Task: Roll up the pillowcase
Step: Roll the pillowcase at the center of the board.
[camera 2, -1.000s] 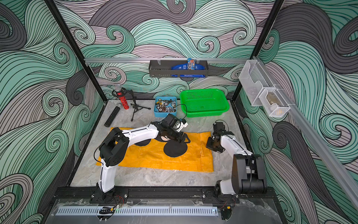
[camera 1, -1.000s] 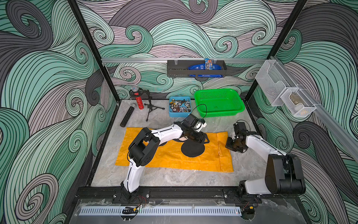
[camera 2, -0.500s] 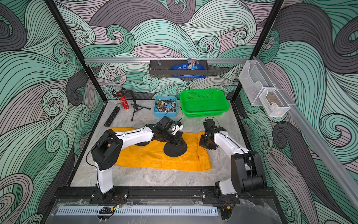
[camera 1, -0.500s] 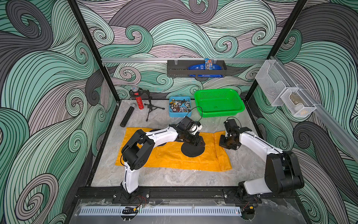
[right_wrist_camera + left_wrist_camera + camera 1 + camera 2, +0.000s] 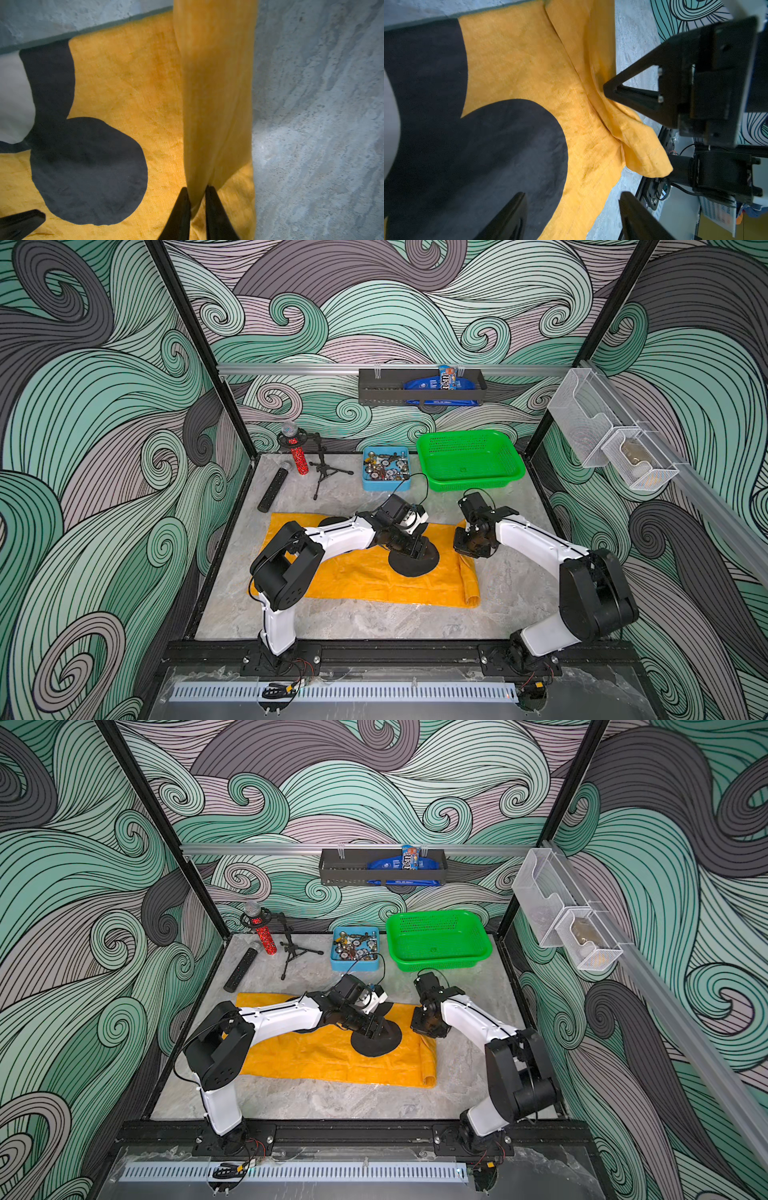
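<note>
The mustard-yellow pillowcase lies flat on the grey table, with black round print patches on it. Its right end is turned over into a loose roll. My right gripper sits at the far end of that roll, jaws shut on the fabric fold. My left gripper hovers open just above the black circle, holding nothing. The left wrist view shows a right finger pressing into the fold.
Along the back stand a green basket, a blue tray of small parts, a small tripod, a red microphone and a black remote. A dark shelf hangs on the back wall. Clear bins hang at the right.
My right gripper has moved left, carrying the pillowcase's right end over onto itself into a roll. The left gripper shifted slightly left and stays open.
</note>
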Motion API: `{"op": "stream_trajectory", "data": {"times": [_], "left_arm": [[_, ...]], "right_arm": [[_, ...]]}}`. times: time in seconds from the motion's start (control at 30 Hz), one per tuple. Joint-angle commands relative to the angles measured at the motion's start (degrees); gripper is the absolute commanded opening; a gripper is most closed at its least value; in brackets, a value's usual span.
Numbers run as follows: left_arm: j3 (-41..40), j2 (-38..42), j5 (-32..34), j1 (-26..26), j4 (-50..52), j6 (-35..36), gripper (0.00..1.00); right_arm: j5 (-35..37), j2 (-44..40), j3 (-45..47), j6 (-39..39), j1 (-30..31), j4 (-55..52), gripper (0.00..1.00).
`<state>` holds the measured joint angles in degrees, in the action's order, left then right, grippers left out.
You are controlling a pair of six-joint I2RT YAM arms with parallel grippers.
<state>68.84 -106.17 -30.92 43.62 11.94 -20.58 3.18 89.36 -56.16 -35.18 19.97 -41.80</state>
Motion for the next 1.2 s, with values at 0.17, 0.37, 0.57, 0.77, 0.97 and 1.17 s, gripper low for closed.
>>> {"op": "stream_trajectory", "data": {"times": [0.17,0.37,0.57,0.77,0.97,1.17], "left_arm": [[-5.1,7.1,0.1,-1.0,-0.5,-1.3,0.73],[-9.1,10.2,0.1,-1.0,-0.9,-2.4,0.73],[-11.7,11.5,-0.3,-0.9,-2.6,-4.1,0.73],[-12.1,11.9,-0.8,-0.5,-4.0,-5.4,0.73],[-10.8,12.1,-1.7,2.9,-8.9,-7.6,0.73],[-9.0,9.2,-2.6,9.1,-16.2,-7.9,0.72]], "right_arm": [[0.4,5.7,-4.5,-2.7,5.1,0.7,0.19],[-1.5,8.8,-5.8,-3.9,7.5,2.6,0.18],[-4.1,9.6,-5.9,-4.7,8.1,5.0,0.16],[-4.9,5.3,-5.8,-3.7,7.6,6.2,0.18],[-5.4,-3.7,-3.1,0.6,0.8,4.2,0.23],[-14.7,0.3,-3.8,9.2,-5.5,10.9,0.21]]}}
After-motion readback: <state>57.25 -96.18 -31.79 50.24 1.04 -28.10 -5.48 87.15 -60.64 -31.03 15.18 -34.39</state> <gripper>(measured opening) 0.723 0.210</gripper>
